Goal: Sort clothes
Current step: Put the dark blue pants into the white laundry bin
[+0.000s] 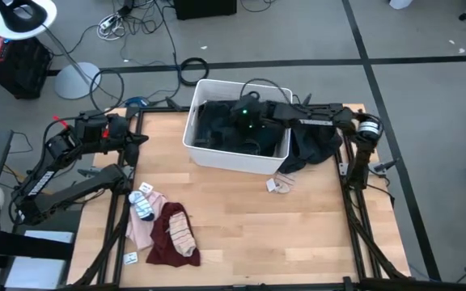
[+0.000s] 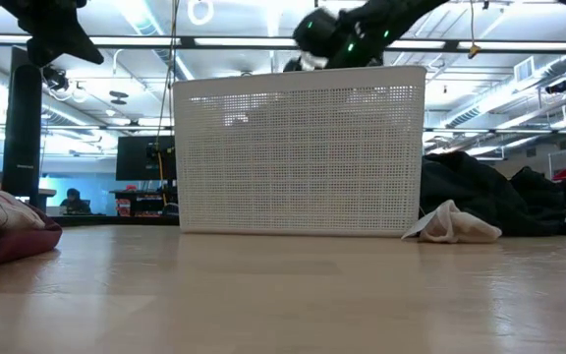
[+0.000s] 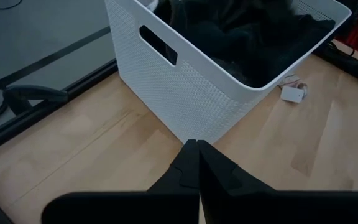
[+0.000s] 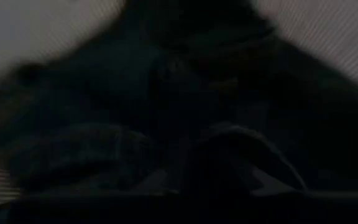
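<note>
The white perforated plastic bin (image 1: 237, 158) stands at the far centre of the wooden counter (image 1: 298, 234) and holds a heap of dark fabric garments (image 1: 225, 129); their individual colours cannot be distinguished. One dark garment (image 1: 310, 145) lies beside the bin's right wall. In front of the bin to the left lie one maroon garment (image 1: 162, 242), one pink garment (image 1: 140, 228) and two striped socks (image 1: 180, 230). The right gripper (image 1: 253, 121) is down among the bin's garments; its fingers are shut or nearly so; whether they are moving cannot be determined. The left gripper (image 3: 197, 163), left of the bin, is pressed together and empty.

High view looks down at a slant; low view faces level across the tabletop (image 2: 283, 295); both share the white bin (image 1: 237, 158).
</note>
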`<state>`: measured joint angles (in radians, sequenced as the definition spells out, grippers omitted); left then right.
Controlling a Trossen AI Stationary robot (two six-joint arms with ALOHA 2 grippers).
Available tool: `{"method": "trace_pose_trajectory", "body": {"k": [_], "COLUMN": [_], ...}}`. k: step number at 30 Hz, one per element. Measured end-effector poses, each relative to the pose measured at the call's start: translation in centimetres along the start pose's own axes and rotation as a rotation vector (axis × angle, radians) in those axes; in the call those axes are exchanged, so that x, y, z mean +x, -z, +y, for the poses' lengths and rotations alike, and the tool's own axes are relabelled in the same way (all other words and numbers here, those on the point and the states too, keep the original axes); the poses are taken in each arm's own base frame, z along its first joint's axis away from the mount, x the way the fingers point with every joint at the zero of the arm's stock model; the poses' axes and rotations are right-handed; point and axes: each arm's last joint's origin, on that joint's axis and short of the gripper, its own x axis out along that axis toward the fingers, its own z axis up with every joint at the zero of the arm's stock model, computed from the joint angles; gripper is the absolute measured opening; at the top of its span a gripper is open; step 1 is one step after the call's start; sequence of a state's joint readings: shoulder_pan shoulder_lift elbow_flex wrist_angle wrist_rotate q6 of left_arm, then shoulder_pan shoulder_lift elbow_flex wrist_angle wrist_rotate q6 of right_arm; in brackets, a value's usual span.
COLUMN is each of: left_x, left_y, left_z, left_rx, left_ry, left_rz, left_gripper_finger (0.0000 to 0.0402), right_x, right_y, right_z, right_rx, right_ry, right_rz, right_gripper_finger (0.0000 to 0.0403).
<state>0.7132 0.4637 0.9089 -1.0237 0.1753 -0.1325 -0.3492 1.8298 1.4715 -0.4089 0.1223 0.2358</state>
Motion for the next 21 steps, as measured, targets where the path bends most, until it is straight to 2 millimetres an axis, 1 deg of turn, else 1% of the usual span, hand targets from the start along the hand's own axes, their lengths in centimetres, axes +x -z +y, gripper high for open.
{"method": "trace_pose_trajectory", "body": {"k": [7,13,16,21], "left_x": [0.0,0.0,0.0,0.0], "left_y": [0.0,0.0,0.0,0.0], "left_z": [0.0,0.0,0.0,0.0], "left_rx": [0.012,0.024,0.024,0.024], "left_ry": [-0.007,-0.007,-0.007,-0.007], "left_rz": [-0.001,-0.001,-0.001,-0.002], "left_gripper_finger": [0.0001,0.0001,0.0001,0.0001], "right_x": [-6.2,-11.7,-14.3,-18.0], "right_y": [-2.2,-3.1,-2.7,-1.0], "right_z": [-0.2,-0.4,-0.7,-1.7], "right_rx": [0.017,0.025,0.038,0.179], "right_ry": [-0.036,-0.065,-0.062,-0.04], "right_rz": [-0.146,-0.245,-0.239,-0.133], "right_gripper_finger": [0.0115,0.0159,0.0171,0.017]}}
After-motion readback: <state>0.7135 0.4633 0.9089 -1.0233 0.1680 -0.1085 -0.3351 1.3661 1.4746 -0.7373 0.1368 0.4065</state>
